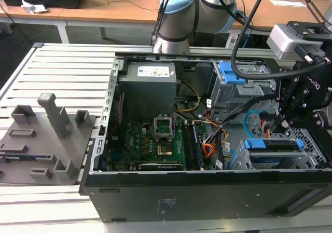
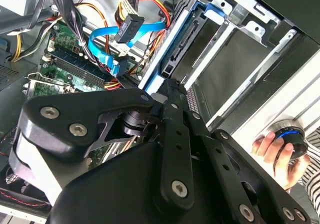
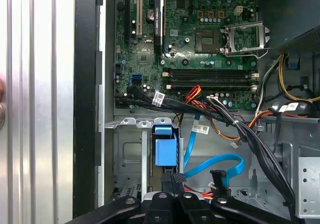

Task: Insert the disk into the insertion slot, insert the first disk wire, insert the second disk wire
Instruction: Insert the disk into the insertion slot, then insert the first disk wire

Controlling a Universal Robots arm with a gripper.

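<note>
Closed, empty end effector [image 1: 284, 124] at edge of disk [image 1: 272, 144], lengthwise inside insertion slot [image 1: 239, 160].

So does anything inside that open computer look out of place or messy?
Nothing looks damaged, but two cables hang loose inside the case. The orange-red wire bundle ends in a black plug dangling in mid-air. The light blue cable loops free beside it, and its plug looks unconnected too.
</note>
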